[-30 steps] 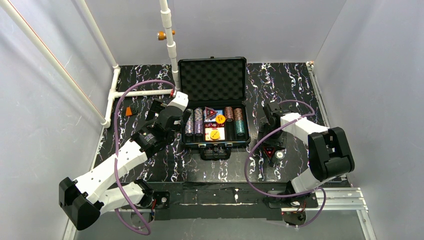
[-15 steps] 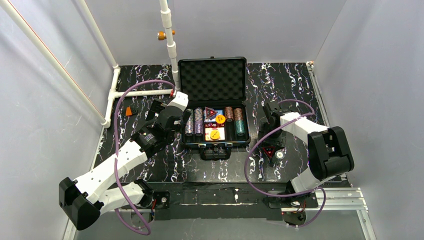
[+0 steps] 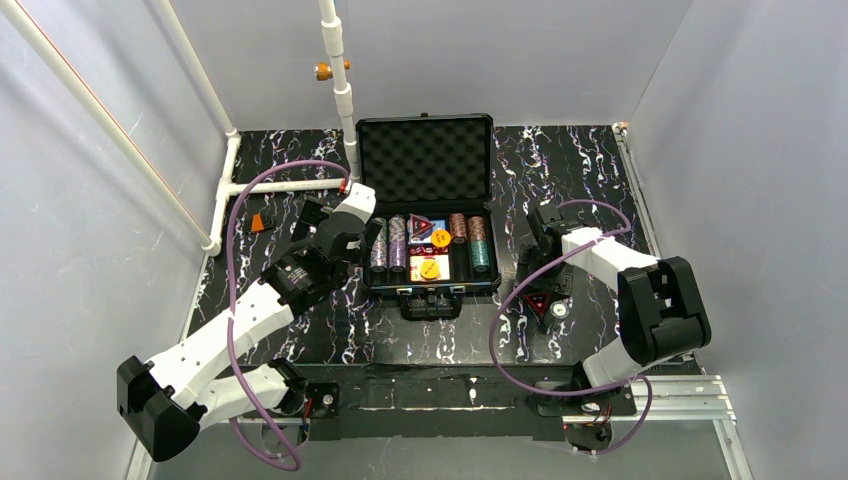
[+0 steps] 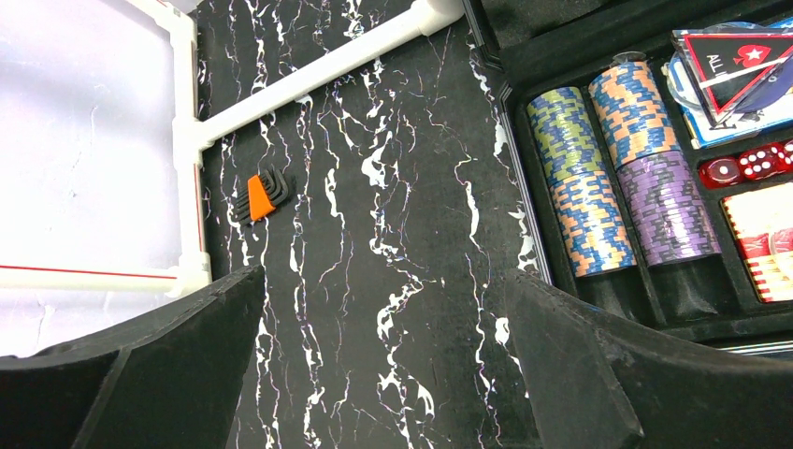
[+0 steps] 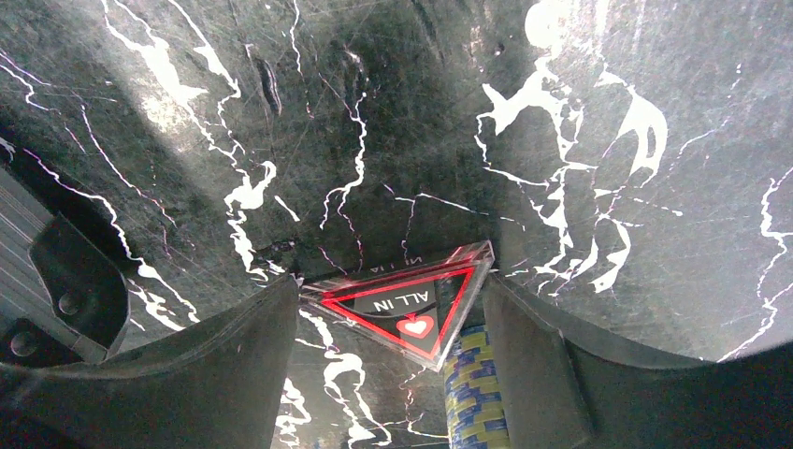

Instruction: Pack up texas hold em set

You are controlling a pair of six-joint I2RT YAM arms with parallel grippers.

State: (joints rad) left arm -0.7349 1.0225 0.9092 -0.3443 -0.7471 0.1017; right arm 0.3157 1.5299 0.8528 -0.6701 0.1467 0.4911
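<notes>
Shifted slightly, right claw (image 5: 391, 285) pinches triangular plaque (image 5: 404, 304) beside crowding chip stack (image 5: 477, 398).

A black tabletop (image 3: 440, 345) veined with white sits boxed in by plain pale grey walls (image 3: 520, 60) on three sides. White pipes (image 3: 340, 90) rise at the back left and lie across the surface; a metal rail (image 3: 690, 392) lines the near right edge.

a robot lab cell: white panel walls (image 3: 560, 60), pvc pipe frame (image 3: 342, 95), aluminium rail (image 3: 690, 392), marbled tabletop (image 3: 590, 160).
</notes>
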